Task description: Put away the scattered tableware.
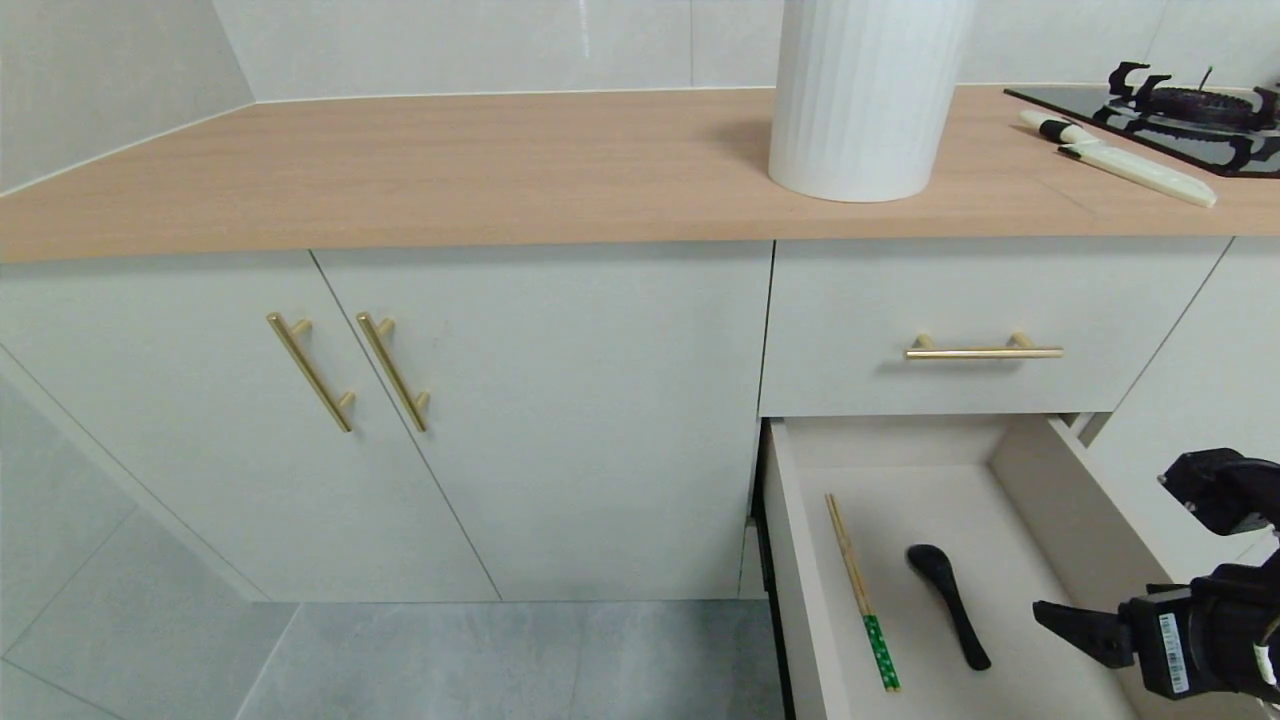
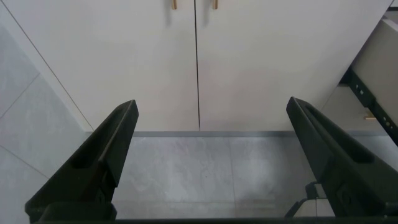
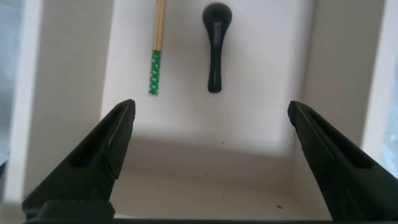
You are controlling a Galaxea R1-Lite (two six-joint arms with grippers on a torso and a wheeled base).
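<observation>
Chopsticks (image 1: 862, 594) and black spoon (image 1: 948, 603) lay in drawer (image 1: 1050, 530), lower right, apart from right gripper (image 3: 209, 109), fingers spread, left gripper (image 2: 211, 109) spread too.

No readable text anywhere. The only label is a white barcode sticker (image 1: 1171, 640) on the black housing (image 1: 1215, 620) of the right arm, at about 4 o'clock in the head view (bars visible, any digits too small to make out). The green ends of the chopsticks (image 1: 862, 600) in the drawer (image 1: 790, 560), at roughly 5 o'clock, carry pale specks. Can't tell if they're characters.
</observation>
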